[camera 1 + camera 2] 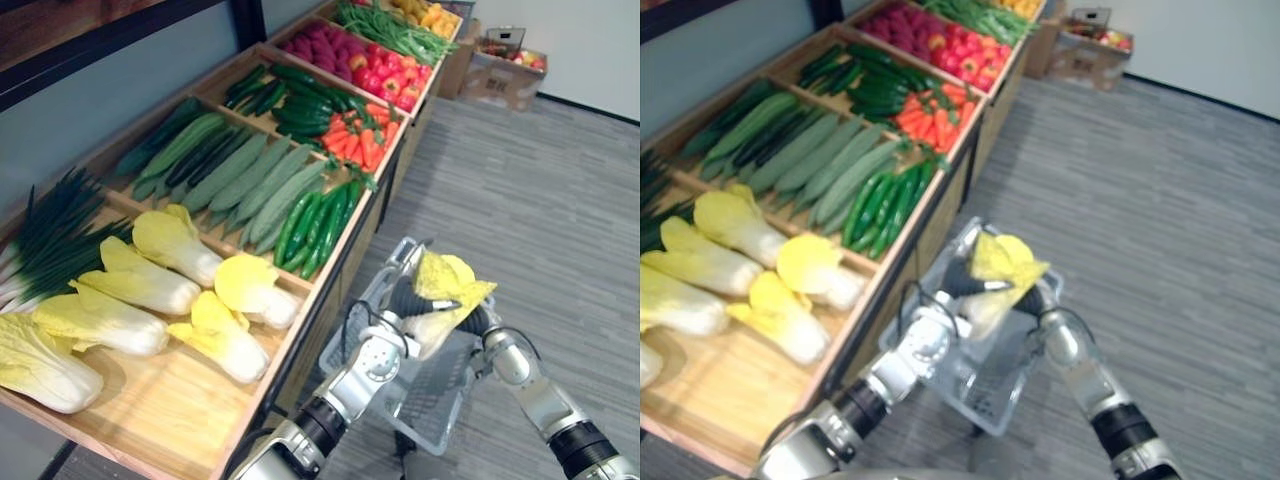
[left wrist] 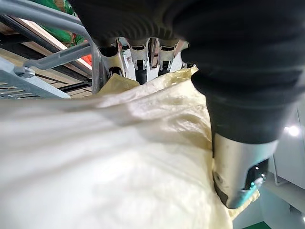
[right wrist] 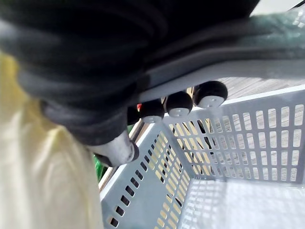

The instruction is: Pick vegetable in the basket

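A napa cabbage (image 1: 446, 280) with yellow leaves and a white stem hangs over the grey plastic basket (image 1: 421, 412), which is beside the wooden stand. My left hand (image 1: 408, 298) is open against the cabbage. In the left wrist view its fingers (image 2: 138, 52) and thumb (image 2: 238, 171) are spread beside the pale leaves (image 2: 119, 157). My right hand (image 1: 480, 320) is just right of the cabbage. Its dark fingertips (image 3: 179, 103) wrap over the basket's grey handle (image 3: 224, 69), with the perforated wall (image 3: 248, 138) below.
A long wooden display stand (image 1: 180, 410) runs along the left with more napa cabbages (image 1: 150, 285), green onions (image 1: 50, 240), cucumbers (image 1: 255, 180), carrots (image 1: 358, 138) and red peppers (image 1: 385, 80). A cardboard box (image 1: 500, 75) sits at the far end. Grey floor (image 1: 540, 220) lies open to the right.
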